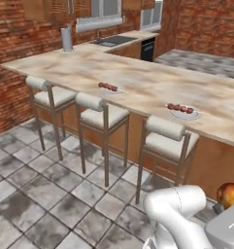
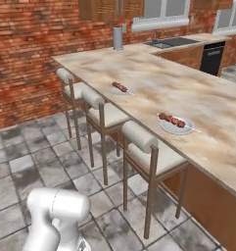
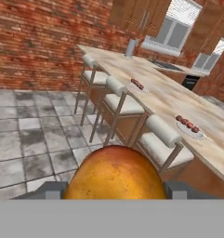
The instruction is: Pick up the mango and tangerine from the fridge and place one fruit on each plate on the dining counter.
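Note:
The mango [image 3: 115, 174], orange-yellow with a reddish blush, sits between my dark fingertips [image 3: 176, 189] low in the hand view, and my gripper [image 3: 114, 190] is shut on it. It also shows at the lower right edge of the left base view as the mango [image 1: 229, 194], held low over the floor in front of the dining counter [image 1: 147, 80]. Two white plates with meat skewers lie on that counter: the near plate [image 1: 185, 114] [image 2: 176, 125] [image 3: 192, 130] and the far plate [image 1: 110, 89] [image 2: 120, 89] [image 3: 140, 87]. The tangerine and the fridge are out of view.
Three stools with cream backrests line the counter's near side, among them the closest stool [image 1: 166, 141] [image 2: 149, 149]. A grey cylinder [image 1: 66, 39] stands at the counter's far end. A sink [image 1: 113, 40] and brick wall lie beyond. Grey tiled floor [image 1: 36, 194] spreads to the left.

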